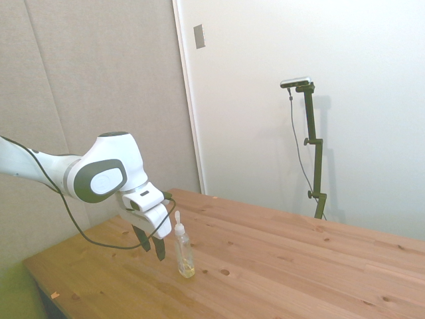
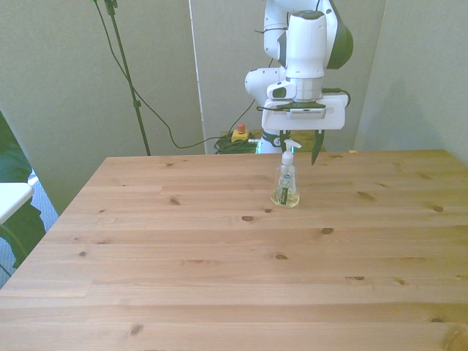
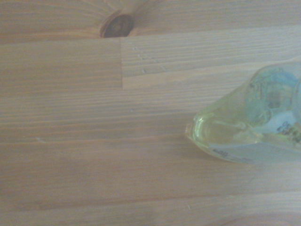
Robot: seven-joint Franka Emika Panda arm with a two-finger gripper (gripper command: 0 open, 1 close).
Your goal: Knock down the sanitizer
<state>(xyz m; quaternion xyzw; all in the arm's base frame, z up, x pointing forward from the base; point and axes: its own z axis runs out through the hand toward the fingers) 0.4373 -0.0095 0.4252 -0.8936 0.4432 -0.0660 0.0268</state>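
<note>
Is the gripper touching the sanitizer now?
No. In the side view the gripper sits right beside the sanitizer, with a small gap; in the front view it stands behind the bottle.

White rounded arm (image 1: pixel 99 174), grey joint caps, black cable, dark jaws
</note>
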